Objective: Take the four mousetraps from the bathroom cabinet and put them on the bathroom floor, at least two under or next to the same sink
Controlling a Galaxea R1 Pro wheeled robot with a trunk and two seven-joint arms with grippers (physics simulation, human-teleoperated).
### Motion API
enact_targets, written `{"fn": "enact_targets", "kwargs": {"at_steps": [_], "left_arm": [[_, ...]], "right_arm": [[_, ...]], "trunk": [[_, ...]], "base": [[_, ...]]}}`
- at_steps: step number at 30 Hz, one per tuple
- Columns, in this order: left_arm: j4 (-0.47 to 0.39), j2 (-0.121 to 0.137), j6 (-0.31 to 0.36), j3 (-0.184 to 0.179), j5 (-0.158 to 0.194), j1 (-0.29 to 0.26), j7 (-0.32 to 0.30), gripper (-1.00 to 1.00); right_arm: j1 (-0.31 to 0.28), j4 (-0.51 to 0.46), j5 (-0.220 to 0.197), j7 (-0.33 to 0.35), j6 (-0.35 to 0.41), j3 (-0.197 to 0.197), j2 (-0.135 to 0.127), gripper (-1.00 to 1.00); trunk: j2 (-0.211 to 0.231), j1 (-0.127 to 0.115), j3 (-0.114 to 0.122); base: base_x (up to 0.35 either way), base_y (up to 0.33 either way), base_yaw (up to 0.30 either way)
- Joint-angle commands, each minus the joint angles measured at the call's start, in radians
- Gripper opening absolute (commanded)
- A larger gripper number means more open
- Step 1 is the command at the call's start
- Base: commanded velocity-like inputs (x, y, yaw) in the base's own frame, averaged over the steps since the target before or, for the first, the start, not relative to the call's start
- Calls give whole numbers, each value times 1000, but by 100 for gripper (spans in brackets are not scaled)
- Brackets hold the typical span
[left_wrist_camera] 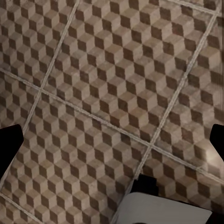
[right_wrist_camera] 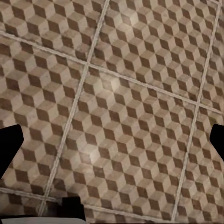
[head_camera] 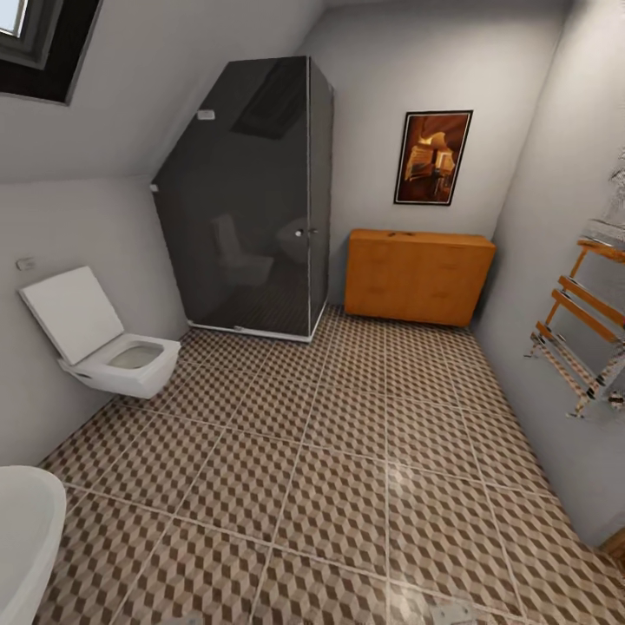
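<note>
Ahead, the cabinet [head_camera: 418, 276] stands against the far wall beside the shower [head_camera: 252, 200], well apart across the bathroom floor [head_camera: 347, 451]. No mousetraps are visible; small dark marks on its top are unclear. Each pincer's fingertips sit wide apart, empty. Driving in, the towel rack [head_camera: 577, 325] could snag the right arm. Wrist views give mostly tiles; the head view shows the toilet [head_camera: 104, 343].

Both arms hang low, each wrist camera looking down on the bathroom floor [left_wrist_camera: 112, 93]. On the left gripper [left_wrist_camera: 112, 140] and the right gripper [right_wrist_camera: 112, 140], dark fingertips [left_wrist_camera: 10, 142] [right_wrist_camera: 9, 142] sit far apart at the frame edges, jaws spread wide and holding nothing above the tiles.
</note>
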Motion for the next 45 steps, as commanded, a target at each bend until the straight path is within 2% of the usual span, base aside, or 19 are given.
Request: {"fn": "enact_targets", "kwargs": {"at_steps": [1, 45], "left_arm": [[0, 0, 0, 0, 0, 0, 0, 100], [0, 0, 0, -1, -2, 0, 0, 100]], "right_arm": [[0, 0, 0, 0, 0, 0, 0, 100], [0, 0, 0, 0, 0, 0, 0, 100]], "trunk": [[0, 0, -1], [0, 0, -63]], "base": [[0, 0, -153], [0, 0, -153]]}}
